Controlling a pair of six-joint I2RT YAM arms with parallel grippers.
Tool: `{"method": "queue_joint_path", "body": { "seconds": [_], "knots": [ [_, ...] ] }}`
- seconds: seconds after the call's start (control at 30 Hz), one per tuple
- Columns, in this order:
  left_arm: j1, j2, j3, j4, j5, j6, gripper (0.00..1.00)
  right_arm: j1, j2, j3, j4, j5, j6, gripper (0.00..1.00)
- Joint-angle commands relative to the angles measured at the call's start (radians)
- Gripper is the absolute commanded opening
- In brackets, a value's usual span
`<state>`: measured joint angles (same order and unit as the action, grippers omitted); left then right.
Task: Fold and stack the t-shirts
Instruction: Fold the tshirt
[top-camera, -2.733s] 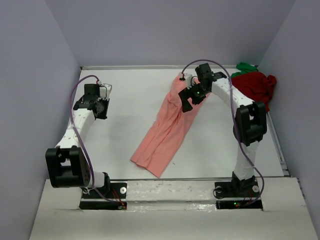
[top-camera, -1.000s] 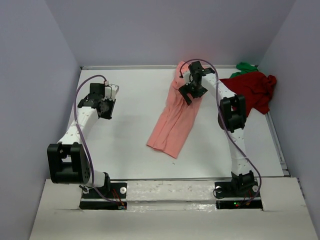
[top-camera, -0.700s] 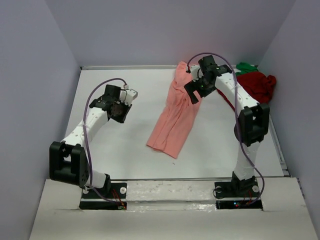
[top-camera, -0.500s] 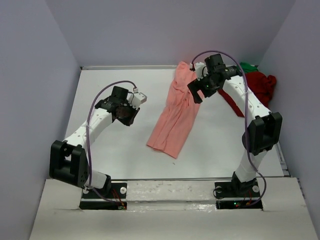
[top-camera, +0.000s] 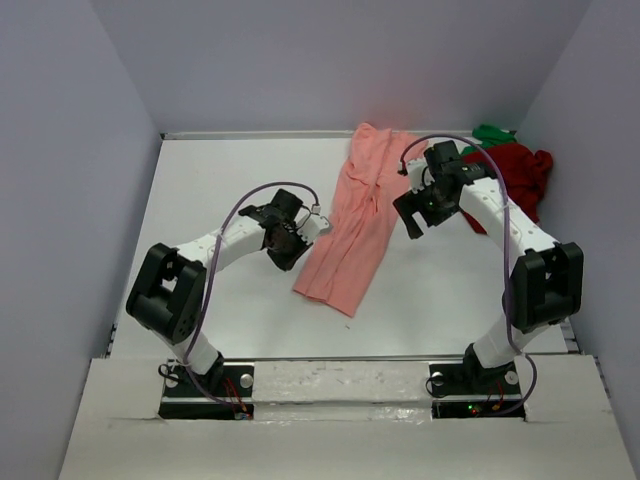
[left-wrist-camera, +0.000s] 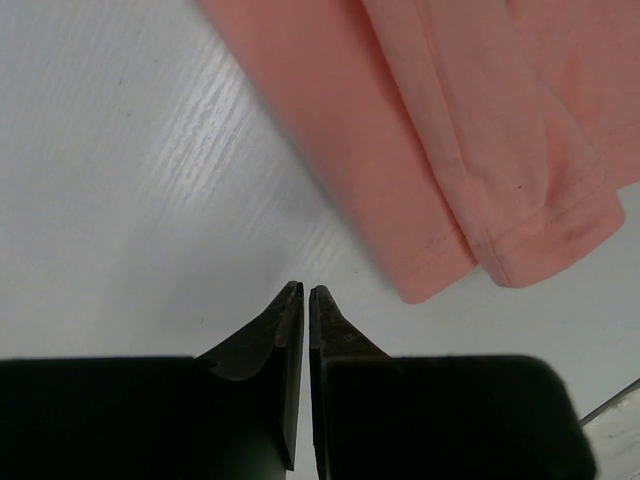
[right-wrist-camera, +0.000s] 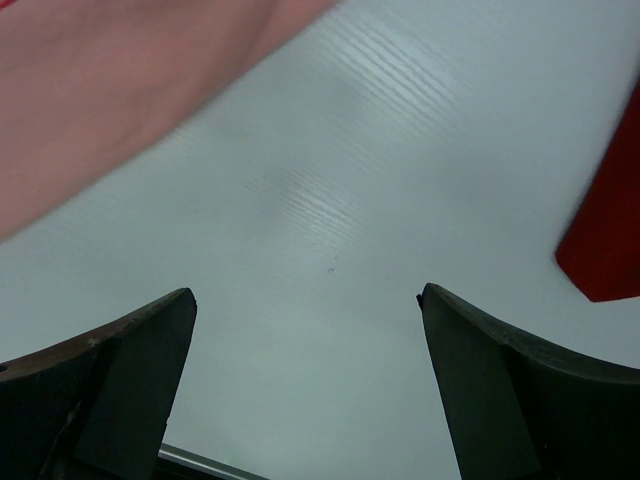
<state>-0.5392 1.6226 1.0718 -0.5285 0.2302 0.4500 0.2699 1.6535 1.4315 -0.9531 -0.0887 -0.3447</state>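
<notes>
A salmon-pink t-shirt (top-camera: 352, 220) lies flat as a long diagonal strip from the back edge toward the front middle. Its hem end (left-wrist-camera: 470, 170) fills the upper right of the left wrist view. My left gripper (top-camera: 283, 258) hovers just left of the strip's lower part; its tips (left-wrist-camera: 305, 290) stand over bare table with only a thin slit between the jaws and nothing in them. My right gripper (top-camera: 408, 218) is to the right of the strip, open and empty (right-wrist-camera: 305, 292), with the pink cloth (right-wrist-camera: 100, 100) at upper left. The dark red t-shirt (top-camera: 515, 170) and a green crumple (top-camera: 492, 132) sit in the back right corner.
White table (top-camera: 230, 180) enclosed by grey-violet walls, with a raised rim at the right edge (top-camera: 558, 290). A corner of the dark red cloth (right-wrist-camera: 610, 230) shows at the right of the right wrist view.
My left arm swung right across the table up to the pink shirt while its jaws closed. My right gripper left the shirt's back end and moved right and nearer, staying open.
</notes>
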Motion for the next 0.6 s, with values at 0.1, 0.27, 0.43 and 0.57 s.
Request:
{"method": "queue_joint_path", "body": {
  "seconds": [0.1,0.27,0.43,0.57],
  "knots": [
    [-0.051,-0.006,-0.027,0.013,0.084,0.009,0.17,-0.075,-0.049,-0.031,0.077,-0.003,0.001,1.00],
    [-0.071,-0.020,-0.035,-0.008,0.135,0.021,0.17,-0.075,-0.032,-0.026,0.079,0.001,0.004,1.00],
    [-0.074,-0.033,-0.009,-0.076,0.279,0.065,0.18,-0.075,-0.026,-0.020,0.079,0.000,0.006,1.00],
    [-0.088,-0.027,-0.001,-0.090,0.300,0.073,0.18,-0.075,-0.024,-0.023,0.079,0.001,0.004,1.00]
  ]
}}
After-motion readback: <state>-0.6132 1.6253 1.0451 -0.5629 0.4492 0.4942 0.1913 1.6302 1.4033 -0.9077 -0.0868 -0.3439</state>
